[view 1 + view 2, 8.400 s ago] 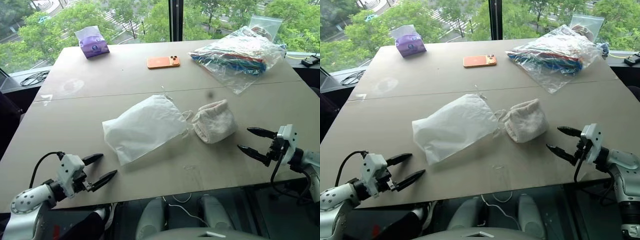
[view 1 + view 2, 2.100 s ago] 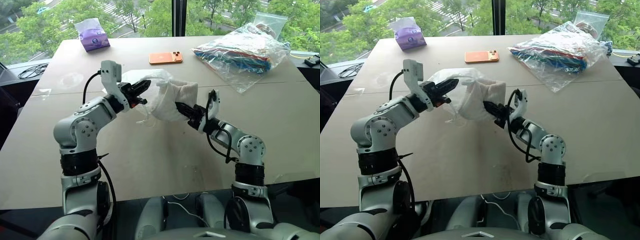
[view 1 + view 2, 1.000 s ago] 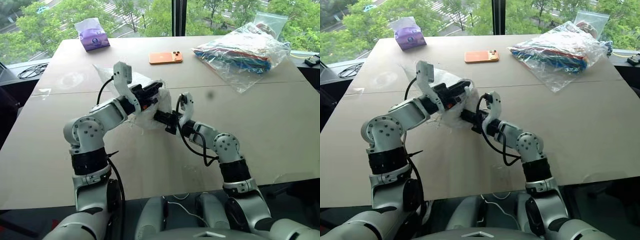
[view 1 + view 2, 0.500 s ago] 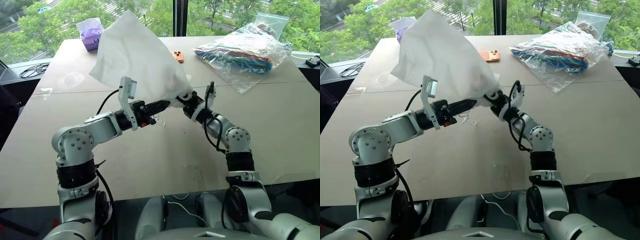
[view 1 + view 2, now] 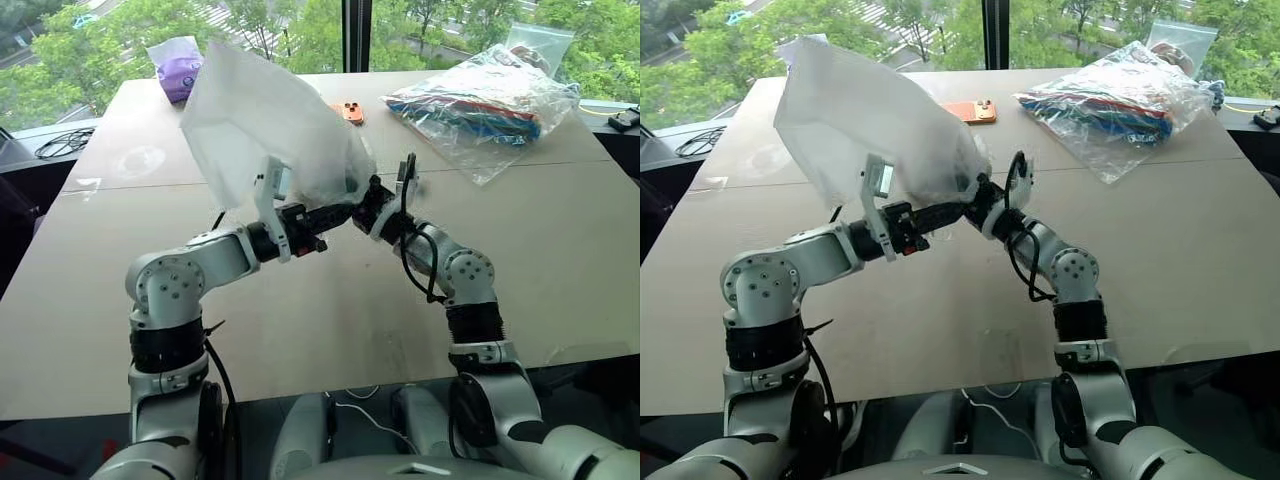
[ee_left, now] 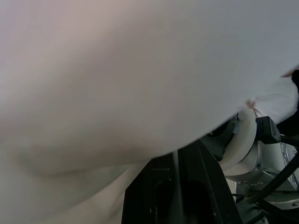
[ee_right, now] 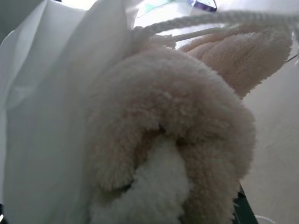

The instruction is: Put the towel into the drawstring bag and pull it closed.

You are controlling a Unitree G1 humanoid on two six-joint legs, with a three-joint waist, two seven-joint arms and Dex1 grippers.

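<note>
Two hands are meeting above the counter (image 5: 560, 260) at the mouth of the bag (image 5: 270, 120), which is standing up over them. The left hand (image 5: 340, 214) is pinched together on the bag's mouth edge, and the right hand is gripping the towel at the mouth. The right wrist view is showing the towel (image 7: 177, 135) bundled against the white fabric beneath a cord (image 7: 219, 18). Beyond, a phone (image 5: 970, 111), tissue pack (image 5: 180, 72) and plastic bag (image 5: 480, 100) are lying before tree-filled windows.

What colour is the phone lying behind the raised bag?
Orange; the flat rectangular orange phone shows best in the right eye view.
</note>
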